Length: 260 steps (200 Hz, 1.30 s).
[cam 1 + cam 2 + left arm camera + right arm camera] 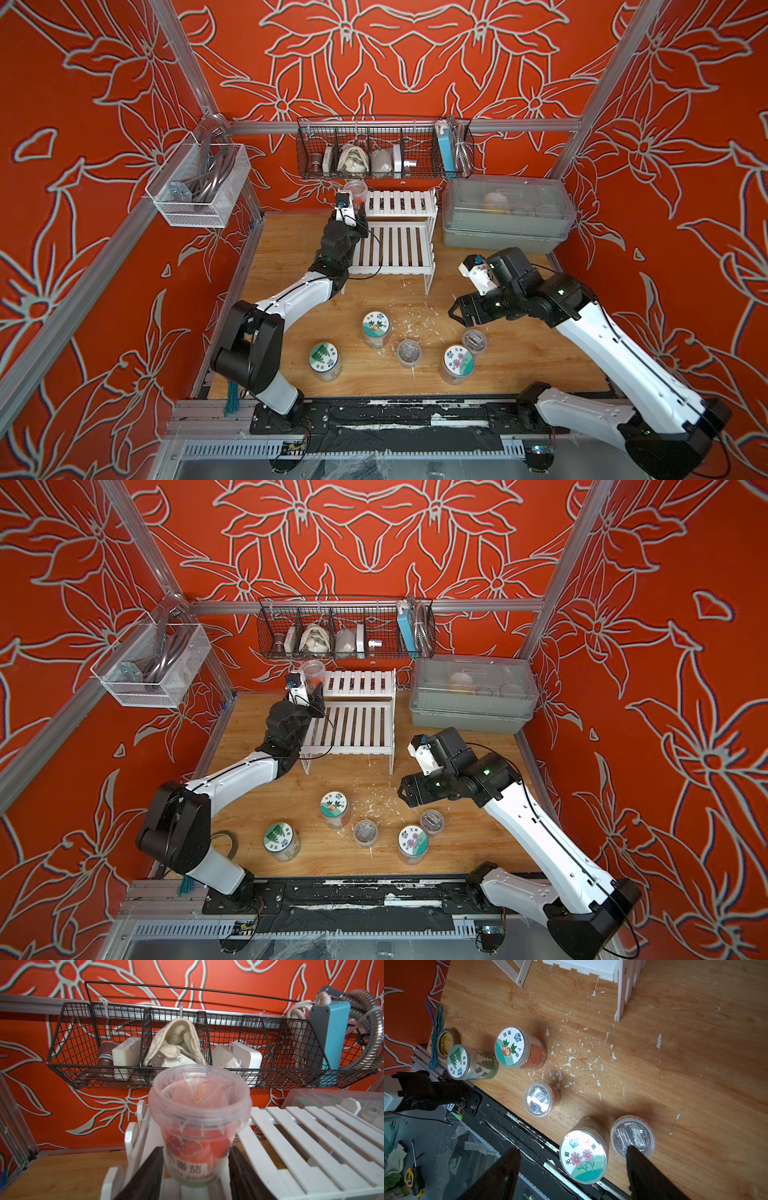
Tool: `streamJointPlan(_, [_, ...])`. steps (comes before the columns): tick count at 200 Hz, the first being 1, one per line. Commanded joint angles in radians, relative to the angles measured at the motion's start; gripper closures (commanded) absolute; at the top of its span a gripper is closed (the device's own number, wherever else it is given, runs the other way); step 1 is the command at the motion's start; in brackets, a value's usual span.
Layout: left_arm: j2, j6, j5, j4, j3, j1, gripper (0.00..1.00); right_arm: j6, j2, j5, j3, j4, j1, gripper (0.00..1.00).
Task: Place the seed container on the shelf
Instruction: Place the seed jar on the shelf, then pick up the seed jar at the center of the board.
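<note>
A clear seed container (198,1118) with a red tomato label is upright between the dark fingers (145,1172) of my left gripper (196,1151), which is opening. In both top views the container (356,190) is at the left end of the upper tier of the white shelf (399,203), with the left gripper (358,204) just below it. I cannot tell whether its base touches the slats (311,1136). My right gripper (455,312) stands open over the table's front right, above a flower-lidded container (583,1156), and holds nothing.
Several more seed containers stand near the front: a green-lidded one (325,356), another lidded one (376,324) and two small foil-topped ones (409,350) (474,340). A black wire basket (384,149) hangs above the shelf. A grey lidded box (505,216) sits to its right.
</note>
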Motion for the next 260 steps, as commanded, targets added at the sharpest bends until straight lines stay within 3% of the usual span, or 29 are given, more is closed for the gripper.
streamJointPlan(1, [-0.06, -0.014, 0.021, -0.013, -0.017, 0.004, 0.46, -0.003, -0.02, 0.005, -0.012, -0.017, -0.002, 0.17])
streamJointPlan(116, [-0.518, -0.122, 0.058, -0.489, -0.152, 0.004, 0.2, 0.012, -0.015, 0.051, 0.002, -0.057, -0.002, 0.15])
streamJointPlan(159, [-0.697, -0.167, 0.141, -0.621, -0.214, 0.005, 0.1, 0.022, -0.01, 0.092, -0.021, -0.059, -0.001, 0.06])
streamJointPlan(199, [-0.8, -0.191, 0.169, -0.766, -0.238, 0.005, 0.01, 0.039, -0.008, 0.117, -0.059, -0.061, -0.003, 0.04])
streamJointPlan(260, [-0.898, -0.195, 0.204, -0.862, -0.315, 0.005, 0.01, 0.128, -0.005, 0.172, -0.171, -0.048, -0.013, 0.0])
